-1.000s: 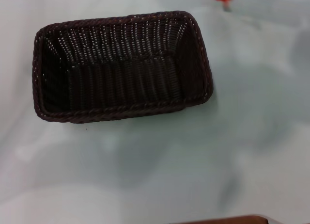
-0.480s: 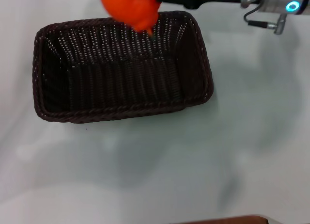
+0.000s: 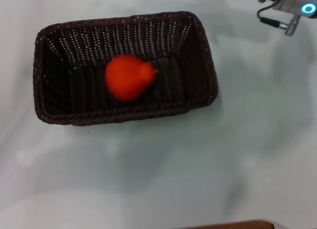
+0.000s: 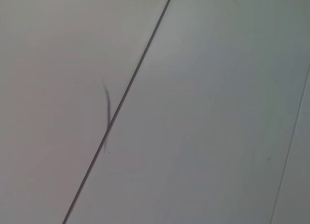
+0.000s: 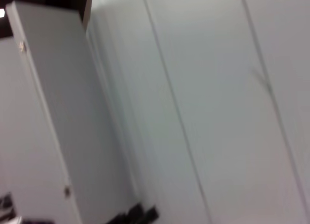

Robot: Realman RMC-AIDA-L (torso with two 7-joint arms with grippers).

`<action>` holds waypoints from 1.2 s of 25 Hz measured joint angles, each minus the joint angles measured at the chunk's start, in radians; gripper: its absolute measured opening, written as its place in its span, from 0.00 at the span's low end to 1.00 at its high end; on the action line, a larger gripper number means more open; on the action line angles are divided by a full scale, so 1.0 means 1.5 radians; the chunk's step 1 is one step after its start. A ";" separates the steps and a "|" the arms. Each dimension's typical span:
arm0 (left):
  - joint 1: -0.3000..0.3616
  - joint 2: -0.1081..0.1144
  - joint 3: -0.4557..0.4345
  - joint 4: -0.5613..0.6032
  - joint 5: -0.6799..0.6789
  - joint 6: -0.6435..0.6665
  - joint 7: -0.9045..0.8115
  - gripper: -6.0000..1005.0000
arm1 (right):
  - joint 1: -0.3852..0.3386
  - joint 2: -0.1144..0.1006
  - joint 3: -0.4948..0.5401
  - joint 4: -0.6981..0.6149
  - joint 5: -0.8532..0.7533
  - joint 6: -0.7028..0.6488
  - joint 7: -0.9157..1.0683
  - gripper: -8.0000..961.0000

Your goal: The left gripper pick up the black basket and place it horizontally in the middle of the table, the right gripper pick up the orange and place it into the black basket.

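On the white table [image 3: 163, 179], the black basket [image 3: 198, 55] lies lengthwise in the upper left of the head view, and the orange [image 3: 128, 77] sits inside it near the centre of its floor. Beyond the basket's far right corner, only part of the right arm [image 3: 292, 6] shows at the frame's edge, well apart from the fruit; its gripper's state cannot be told.

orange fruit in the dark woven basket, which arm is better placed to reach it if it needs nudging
Right, probably: only the right arm shows, beyond the dark woven wicker basket's right end. The small orange-red fruit lies inside. The left arm is out of view.
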 joint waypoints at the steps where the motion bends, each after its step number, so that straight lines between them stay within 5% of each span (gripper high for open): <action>1: 0.000 0.000 0.000 0.005 -0.007 0.000 0.001 0.77 | -0.010 0.003 0.002 -0.001 0.027 0.001 -0.019 0.78; 11: 0.005 -0.001 -0.002 0.017 -0.074 -0.003 0.012 0.77 | -0.079 0.010 0.016 -0.209 0.382 -0.004 -0.366 1.00; 20: 0.022 -0.001 -0.014 0.079 -0.185 -0.035 0.113 0.76 | -0.120 0.010 0.057 -0.347 0.640 -0.012 -0.537 1.00; 30: 0.035 -0.001 -0.042 0.089 -0.194 -0.047 0.165 0.72 | -0.144 0.012 0.067 -0.354 0.701 -0.040 -0.558 1.00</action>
